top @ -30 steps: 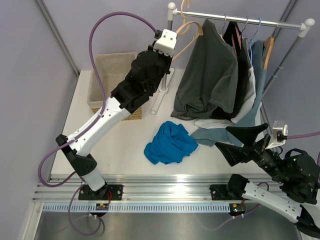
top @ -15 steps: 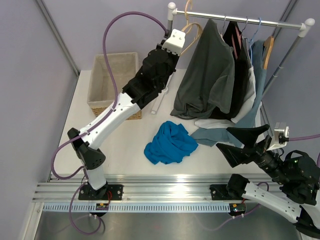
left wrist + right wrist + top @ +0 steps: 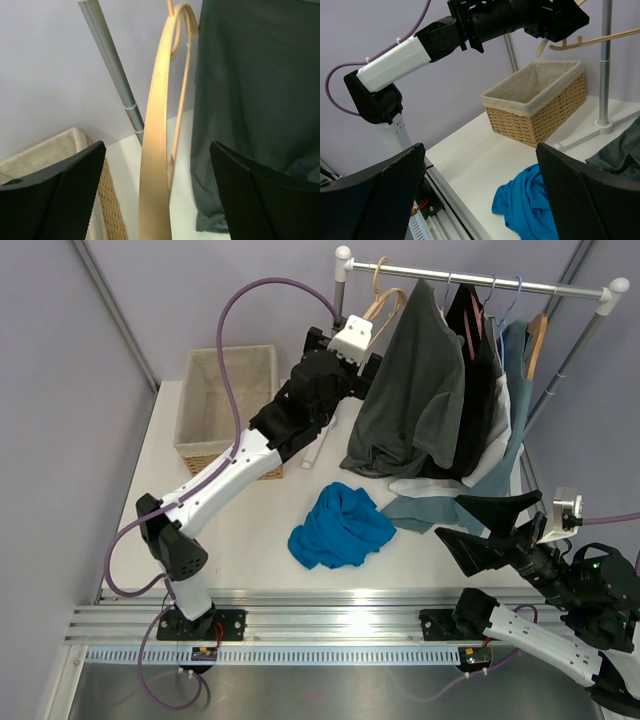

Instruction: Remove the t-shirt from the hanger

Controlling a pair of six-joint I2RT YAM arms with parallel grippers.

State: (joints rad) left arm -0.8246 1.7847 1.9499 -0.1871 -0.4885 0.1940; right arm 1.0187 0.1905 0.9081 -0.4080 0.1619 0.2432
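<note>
The blue t-shirt (image 3: 340, 525) lies crumpled on the white table, off the hanger; it also shows in the right wrist view (image 3: 532, 205). The bare wooden hanger (image 3: 385, 302) hangs by its hook from the rack rod. My left gripper (image 3: 362, 328) is raised to it and stands open. In the left wrist view the hanger's arm (image 3: 155, 150) runs between the two spread fingers (image 3: 65, 195) of the left gripper (image 3: 157, 200), touching neither. My right gripper (image 3: 455, 520) stands open high at the right, and the right wrist view shows it (image 3: 480, 195) empty.
A grey shirt (image 3: 420, 390) and several other garments (image 3: 490, 370) hang on the clothes rack (image 3: 480, 278), draping down to the table. A wicker basket (image 3: 225, 405) stands at the back left. The rack's upright post (image 3: 112, 75) is just left of the hanger.
My left gripper has opened, letting go of the hanger, which now hangs on the rod. The left arm sank and shifted right toward the rack. The right arm barely moved.
</note>
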